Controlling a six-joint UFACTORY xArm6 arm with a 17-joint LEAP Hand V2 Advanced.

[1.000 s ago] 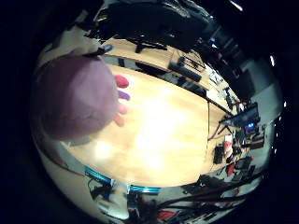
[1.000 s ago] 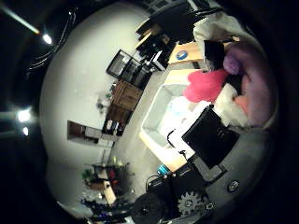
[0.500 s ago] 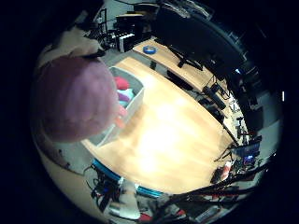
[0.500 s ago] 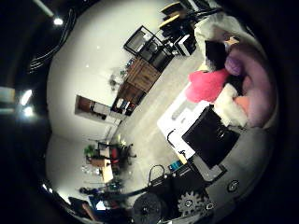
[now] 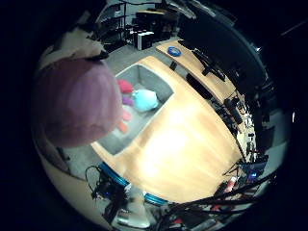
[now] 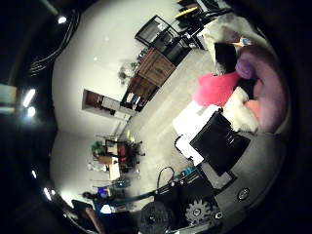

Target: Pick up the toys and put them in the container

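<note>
A purple plush toy (image 5: 75, 101) fills much of the little finger side view, close against my palm, with pink and red parts (image 5: 125, 87) at its edge. In the thumb side view the same purple toy (image 6: 268, 88) lies beside a pink plush part (image 6: 216, 88). My hand (image 6: 224, 141) is curled round it with black and white fingers. Far below, a grey open container (image 5: 154, 65) stands at the end of a wooden table (image 5: 183, 135). A light blue toy (image 5: 145, 99) lies inside it.
A second table with a blue round thing (image 5: 173, 51) stands beyond the container. Desks with dark equipment line the room past the wooden table's far edge. The thumb side view shows floor and a wooden cabinet (image 6: 151, 68) by the wall.
The view has swung from bare tabletop to the container, which now lies below the held toy. The blue toy inside has come into sight. The grip on the purple toy is unchanged.
</note>
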